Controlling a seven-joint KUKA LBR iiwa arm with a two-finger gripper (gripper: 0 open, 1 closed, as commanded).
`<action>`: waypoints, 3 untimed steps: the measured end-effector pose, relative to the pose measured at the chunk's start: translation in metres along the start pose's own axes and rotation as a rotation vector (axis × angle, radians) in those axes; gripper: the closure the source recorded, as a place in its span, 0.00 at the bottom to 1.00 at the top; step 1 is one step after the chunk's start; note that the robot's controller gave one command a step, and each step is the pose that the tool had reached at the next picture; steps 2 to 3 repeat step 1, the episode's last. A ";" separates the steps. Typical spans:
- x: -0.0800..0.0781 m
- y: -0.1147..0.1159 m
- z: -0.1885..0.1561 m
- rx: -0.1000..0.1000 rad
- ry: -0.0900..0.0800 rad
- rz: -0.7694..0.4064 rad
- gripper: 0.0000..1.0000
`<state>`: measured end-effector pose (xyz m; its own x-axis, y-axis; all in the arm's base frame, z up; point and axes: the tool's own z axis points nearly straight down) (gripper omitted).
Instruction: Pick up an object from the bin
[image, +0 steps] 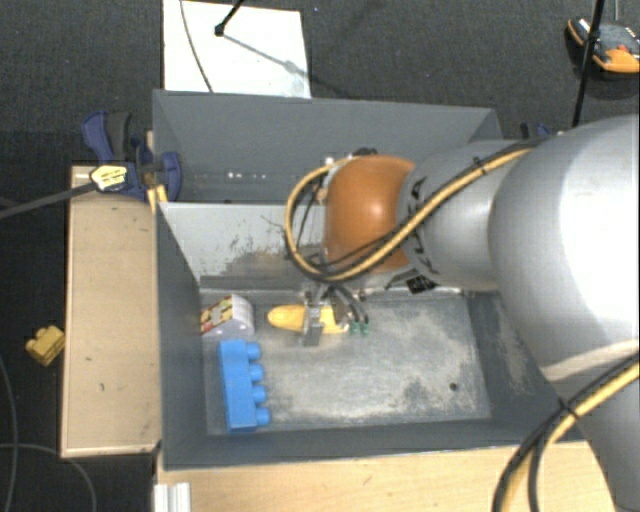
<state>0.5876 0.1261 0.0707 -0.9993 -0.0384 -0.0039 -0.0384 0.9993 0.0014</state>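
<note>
A yellow, banana-shaped thing lies on the bin floor near the back wall, left of centre. My gripper is down low at its right end, and part of it covers that end. A small white pack with a coloured label lies just left of the yellow thing. A blue studded building block lies lengthwise by the left wall, in front of the pack.
The arm with its orange dome and looped cables comes in from the right and hides the back right of the bin. The floor to the right of the block is bare, scuffed metal.
</note>
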 end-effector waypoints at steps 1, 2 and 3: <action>0.024 -0.011 -0.173 0.000 -0.006 -0.054 1.00; 0.024 -0.011 -0.173 0.000 -0.006 -0.054 1.00; 0.024 -0.011 -0.173 0.000 -0.006 -0.054 1.00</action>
